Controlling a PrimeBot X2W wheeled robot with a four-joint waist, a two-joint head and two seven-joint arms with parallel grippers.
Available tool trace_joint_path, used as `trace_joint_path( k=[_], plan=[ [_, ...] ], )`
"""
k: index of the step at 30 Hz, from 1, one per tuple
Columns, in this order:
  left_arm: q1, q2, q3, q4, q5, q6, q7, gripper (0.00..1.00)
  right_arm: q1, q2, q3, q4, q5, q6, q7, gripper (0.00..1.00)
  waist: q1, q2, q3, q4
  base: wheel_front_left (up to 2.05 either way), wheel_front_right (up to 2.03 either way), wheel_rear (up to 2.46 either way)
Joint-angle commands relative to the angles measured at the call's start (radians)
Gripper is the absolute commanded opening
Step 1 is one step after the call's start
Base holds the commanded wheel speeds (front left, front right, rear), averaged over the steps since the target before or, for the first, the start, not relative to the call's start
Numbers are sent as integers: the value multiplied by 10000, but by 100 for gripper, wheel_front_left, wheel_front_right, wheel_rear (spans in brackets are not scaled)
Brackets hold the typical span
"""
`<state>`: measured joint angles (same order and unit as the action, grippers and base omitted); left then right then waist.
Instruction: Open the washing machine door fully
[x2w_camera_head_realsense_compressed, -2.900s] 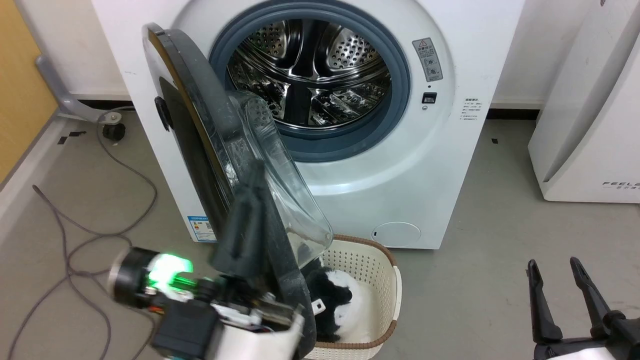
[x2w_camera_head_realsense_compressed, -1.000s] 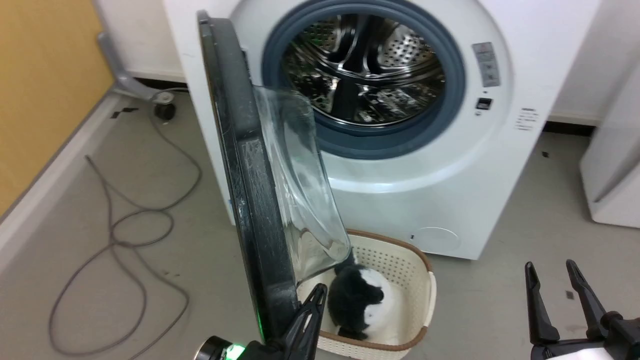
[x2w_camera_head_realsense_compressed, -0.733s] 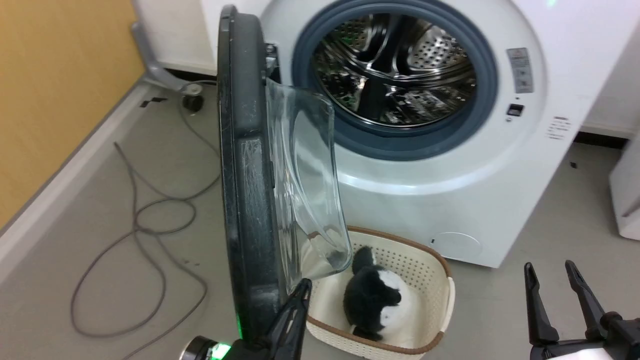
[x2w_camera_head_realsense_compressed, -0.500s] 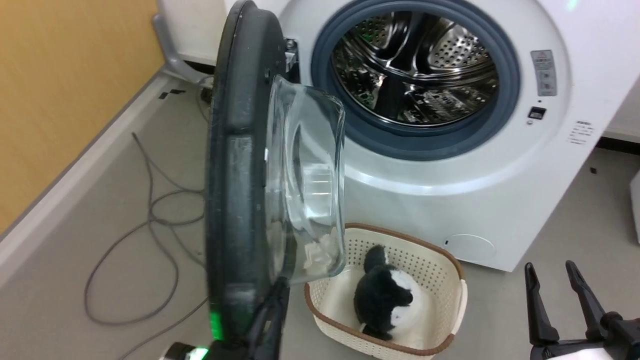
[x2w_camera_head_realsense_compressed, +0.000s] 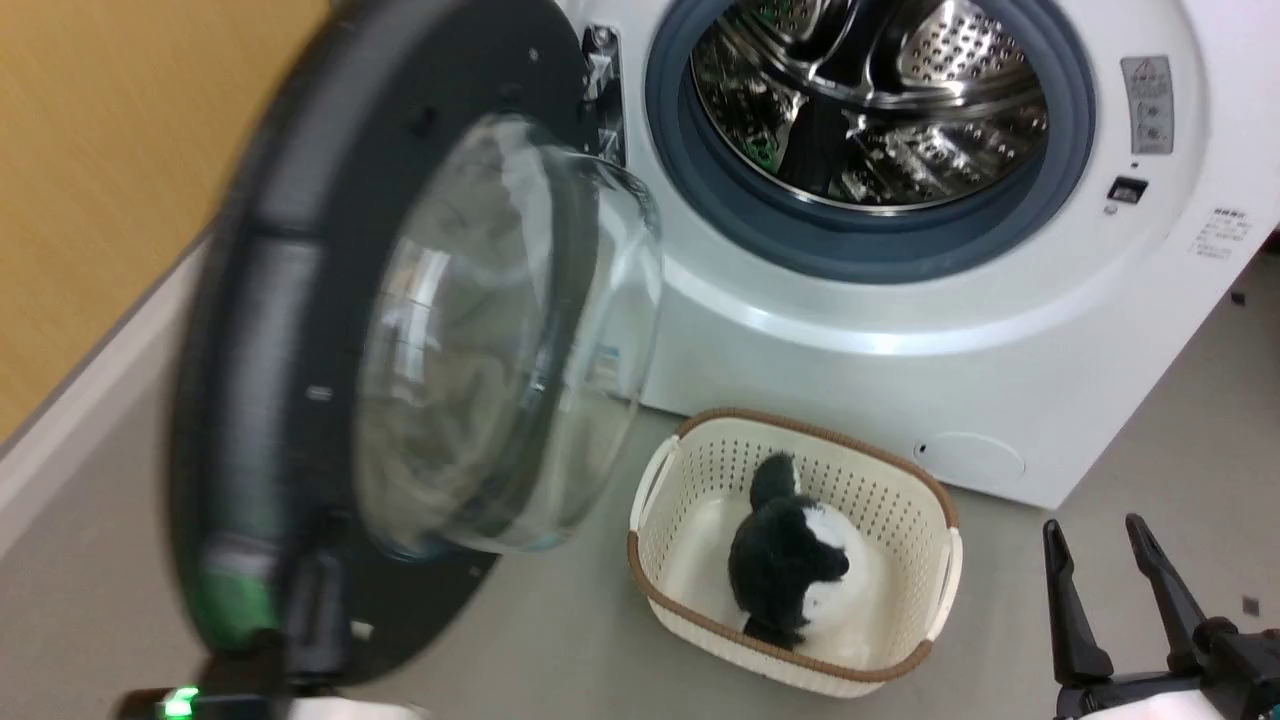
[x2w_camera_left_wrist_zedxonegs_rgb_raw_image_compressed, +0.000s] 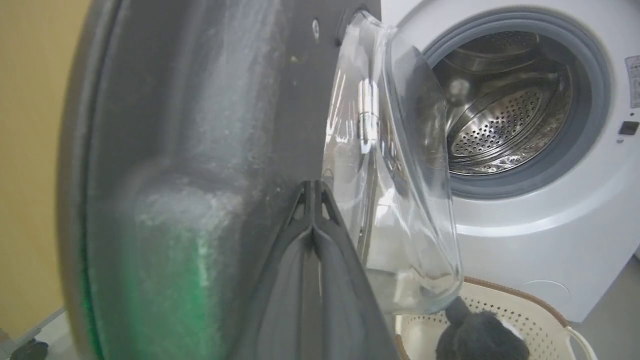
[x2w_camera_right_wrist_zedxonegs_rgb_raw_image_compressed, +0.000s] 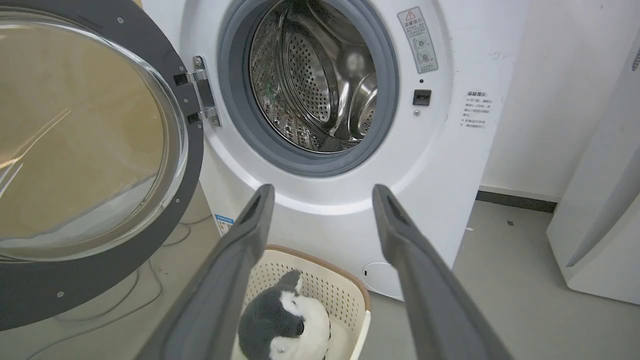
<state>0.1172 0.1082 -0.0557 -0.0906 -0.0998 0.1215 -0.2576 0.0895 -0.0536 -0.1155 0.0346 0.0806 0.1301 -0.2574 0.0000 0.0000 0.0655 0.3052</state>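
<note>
The washing machine (x2w_camera_head_realsense_compressed: 900, 330) stands white with its steel drum (x2w_camera_head_realsense_compressed: 880, 100) exposed. The washing machine door (x2w_camera_head_realsense_compressed: 270, 350) hangs on its left hinge, swung wide, its dark inner rim and clear glass bowl (x2w_camera_head_realsense_compressed: 500, 330) facing me. My left gripper (x2w_camera_head_realsense_compressed: 318, 620) is low against the door's lower inner rim, blurred in the head view. In the left wrist view that gripper (x2w_camera_left_wrist_zedxonegs_rgb_raw_image_compressed: 312, 187) is shut, its tips pressed on the door's (x2w_camera_left_wrist_zedxonegs_rgb_raw_image_compressed: 210, 150) dark inner face, nothing between them. My right gripper (x2w_camera_head_realsense_compressed: 1110, 590) is open at the lower right, apart from the machine (x2w_camera_right_wrist_zedxonegs_rgb_raw_image_compressed: 450, 150).
A cream basket (x2w_camera_head_realsense_compressed: 800, 425) holding a black and white plush toy (x2w_camera_head_realsense_compressed: 790, 570) sits on the floor before the machine. A yellow wall (x2w_camera_head_realsense_compressed: 100, 150) runs along the left behind the door. A white appliance (x2w_camera_right_wrist_zedxonegs_rgb_raw_image_compressed: 605, 225) stands at the right. A cable (x2w_camera_right_wrist_zedxonegs_rgb_raw_image_compressed: 100, 320) lies under the door.
The door has swung from edge-on to wide open, its inner face now toward me. The head view shifted left and down. My left gripper stayed on the door's lower rim; the right stayed put.
</note>
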Motion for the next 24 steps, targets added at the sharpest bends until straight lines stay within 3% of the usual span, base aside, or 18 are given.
trace_joint_path(
  k=[1,11,19,24],
  plan=[
    [-166,74,213,-38,-31,98,-42,0,-176,34,11,-36,-68,6,-44,100,0,0,148,-30,0,0,0],
    [-831,146,2433,-22,-375,512,-42,0,-600,34,-38,-183,-517,6,-44,100,0,0,1097,-250,0,0,0],
    [-1813,272,3988,574,-673,272,-42,0,-865,0,-4,-181,-705,6,-44,100,0,0,1571,-363,0,0,0],
    [-2391,459,4631,1327,-781,-121,-42,0,-955,-71,-15,-176,-748,6,-44,100,0,0,1734,-438,0,0,0]
  ],
)
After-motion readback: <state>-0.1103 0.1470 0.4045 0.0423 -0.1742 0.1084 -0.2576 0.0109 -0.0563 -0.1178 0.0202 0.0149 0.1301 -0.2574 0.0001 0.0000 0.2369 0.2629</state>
